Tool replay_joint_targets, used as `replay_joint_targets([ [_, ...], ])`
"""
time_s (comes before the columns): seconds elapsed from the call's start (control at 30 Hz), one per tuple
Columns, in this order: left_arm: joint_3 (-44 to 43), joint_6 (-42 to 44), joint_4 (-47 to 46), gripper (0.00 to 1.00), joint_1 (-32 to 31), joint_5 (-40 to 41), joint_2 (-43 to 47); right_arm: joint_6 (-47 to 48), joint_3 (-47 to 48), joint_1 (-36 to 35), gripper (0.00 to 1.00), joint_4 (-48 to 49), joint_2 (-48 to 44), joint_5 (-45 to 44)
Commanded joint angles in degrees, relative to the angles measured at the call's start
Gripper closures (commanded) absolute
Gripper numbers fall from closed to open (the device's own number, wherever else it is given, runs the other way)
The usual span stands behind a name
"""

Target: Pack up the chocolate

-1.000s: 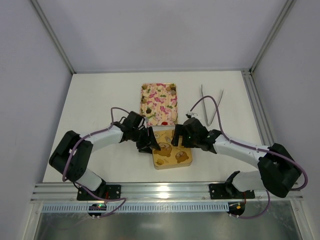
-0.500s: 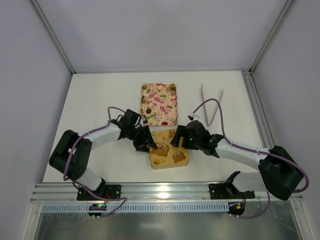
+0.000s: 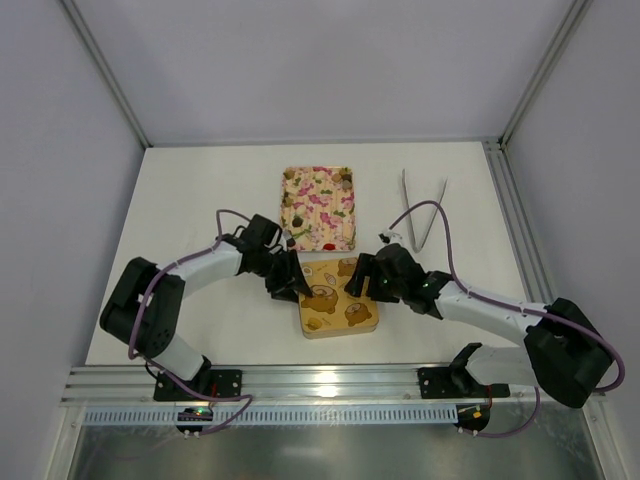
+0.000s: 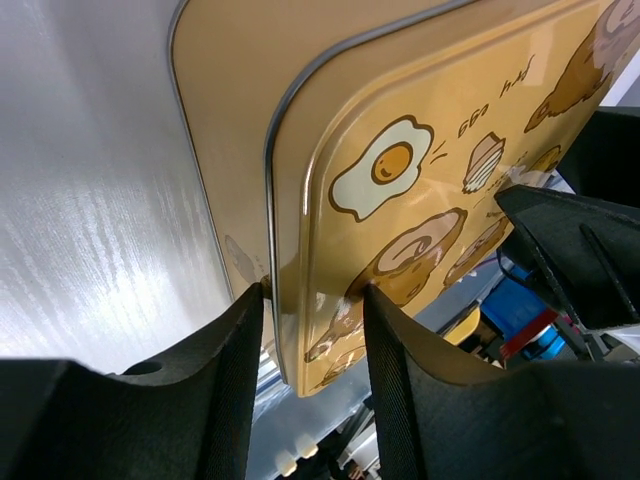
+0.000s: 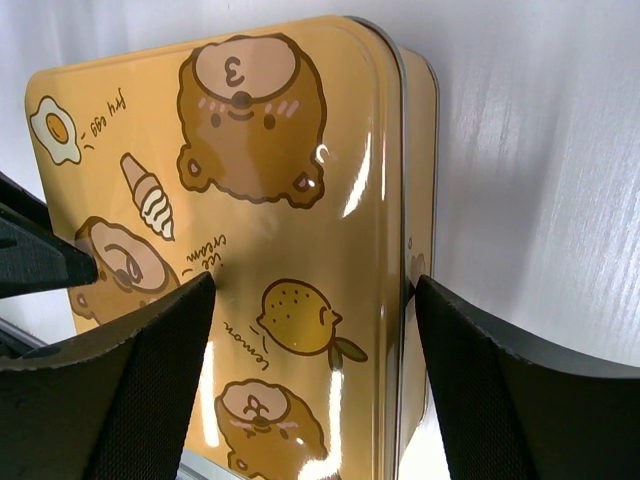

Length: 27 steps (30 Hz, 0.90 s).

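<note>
The chocolates point(image 3: 345, 181) are small dark, green and red pieces along the edges of the pink floral tray point(image 3: 320, 212) at the back. In front of it lies a gold-brown tin point(image 3: 338, 298) with a cartoon-printed lid point(image 5: 250, 200). My left gripper point(image 3: 290, 283) is shut on the tin's left edge point(image 4: 300, 250), one finger on the lid, one outside the wall. My right gripper point(image 3: 362, 281) grips the tin's right edge, one finger point(image 5: 150, 360) on the lid, the other point(image 5: 470, 360) against the side wall. The tin's inside is hidden.
Metal tongs point(image 3: 421, 208) lie at the back right on the white table point(image 3: 200, 190). An aluminium rail point(image 3: 330, 380) runs along the near edge. Grey walls close in the left, right and back.
The tin has shifted slightly left. Both grippers have moved with it and stay at its left and right edges. The right gripper has stayed at about the same height.
</note>
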<state>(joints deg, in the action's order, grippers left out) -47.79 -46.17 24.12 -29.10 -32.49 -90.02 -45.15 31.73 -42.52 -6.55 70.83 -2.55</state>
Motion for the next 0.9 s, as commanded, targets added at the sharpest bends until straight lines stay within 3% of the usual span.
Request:
replay_joint_targets([
  [0.0, -1.6, 4.1, 2.9, 0.57, -0.1, 11.1, -3.1, 0.8, 2.0, -1.2, 0.35, -5.7, -0.4, 5.5],
  [0.27, -12.4, 10.9, 12.9, 0.48, 0.6, 13.9, -3.0, 7.3, 10.5, 3.5, 0.08, -12.8, -3.6, 3.4],
  [0.33, -16.0, 12.9, 15.5, 0.4, 0.8, 14.8, -2.7, 9.4, 12.8, 6.2, 0.01, -15.0, -4.9, 3.6],
  [0.57, -26.7, 17.9, 24.6, 0.32, 0.9, 19.6, 0.3, 14.8, 22.2, 11.6, 0.0, -20.6, -10.7, 3.0],
  [0.87, -32.5, 19.7, 28.9, 0.29, 0.9, 27.1, 16.3, 19.2, 33.3, 12.1, 0.0, -28.9, -20.4, -11.7],
])
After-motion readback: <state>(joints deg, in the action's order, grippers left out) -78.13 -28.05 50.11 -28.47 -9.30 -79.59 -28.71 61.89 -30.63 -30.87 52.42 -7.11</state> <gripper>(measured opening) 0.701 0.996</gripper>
